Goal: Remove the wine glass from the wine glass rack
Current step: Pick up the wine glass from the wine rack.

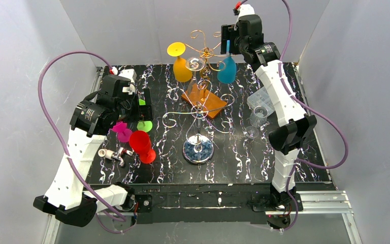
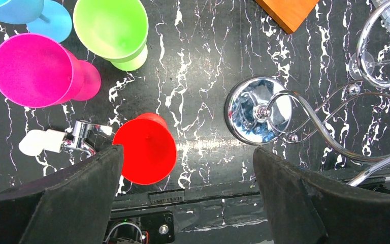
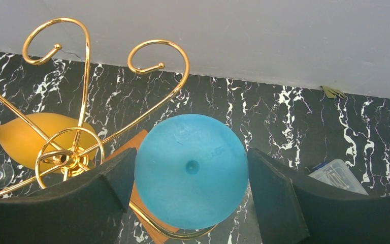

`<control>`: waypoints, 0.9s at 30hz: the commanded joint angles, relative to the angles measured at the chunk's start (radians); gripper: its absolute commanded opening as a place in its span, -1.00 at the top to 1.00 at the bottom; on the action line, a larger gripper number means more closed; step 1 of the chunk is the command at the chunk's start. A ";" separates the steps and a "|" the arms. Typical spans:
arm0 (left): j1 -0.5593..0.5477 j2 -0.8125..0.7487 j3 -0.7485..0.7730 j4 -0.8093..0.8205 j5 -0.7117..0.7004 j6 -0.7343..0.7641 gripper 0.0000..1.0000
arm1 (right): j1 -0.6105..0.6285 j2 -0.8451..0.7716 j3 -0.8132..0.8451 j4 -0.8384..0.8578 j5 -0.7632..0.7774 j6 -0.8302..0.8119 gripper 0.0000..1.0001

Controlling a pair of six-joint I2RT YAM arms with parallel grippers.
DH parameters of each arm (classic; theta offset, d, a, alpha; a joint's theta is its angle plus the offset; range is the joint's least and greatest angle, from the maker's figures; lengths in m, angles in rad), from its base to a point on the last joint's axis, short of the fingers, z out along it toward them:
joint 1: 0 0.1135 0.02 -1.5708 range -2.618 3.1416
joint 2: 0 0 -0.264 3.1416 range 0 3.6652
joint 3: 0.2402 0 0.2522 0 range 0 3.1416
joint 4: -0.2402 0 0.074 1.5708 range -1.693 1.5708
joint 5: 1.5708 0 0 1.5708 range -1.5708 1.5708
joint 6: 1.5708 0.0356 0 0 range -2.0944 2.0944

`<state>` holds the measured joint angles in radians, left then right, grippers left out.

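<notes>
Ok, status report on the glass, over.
Left gripper open, idle. Right gripper straddling blue glass on the rack, grip unclear. Yellow glass hangs close beside it.
</notes>
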<state>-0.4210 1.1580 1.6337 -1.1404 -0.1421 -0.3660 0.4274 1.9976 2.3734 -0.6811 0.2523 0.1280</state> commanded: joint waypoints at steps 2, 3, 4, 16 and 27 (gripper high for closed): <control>0.005 -0.005 0.015 0.003 -0.001 0.012 -0.97 | -0.003 -0.019 0.045 0.011 0.029 0.000 -0.43; 0.005 -0.005 0.015 0.004 -0.001 0.012 -0.97 | -0.003 -0.024 0.046 0.012 0.035 -0.001 -0.41; 0.005 -0.005 0.017 0.005 0.001 0.012 -0.97 | -0.003 -0.031 0.046 0.012 0.044 -0.002 -0.40; 0.007 0.005 0.020 0.014 0.010 0.015 -0.97 | -0.003 -0.089 0.017 -0.004 0.073 0.003 -0.29; 0.006 0.008 0.013 0.024 0.020 0.016 -0.97 | -0.003 -0.134 -0.023 -0.027 0.060 0.018 -0.25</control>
<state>-0.4202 1.1717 1.6337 -1.1221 -0.1272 -0.3592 0.4274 1.9152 2.3596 -0.7094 0.3084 0.1295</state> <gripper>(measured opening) 0.982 0.830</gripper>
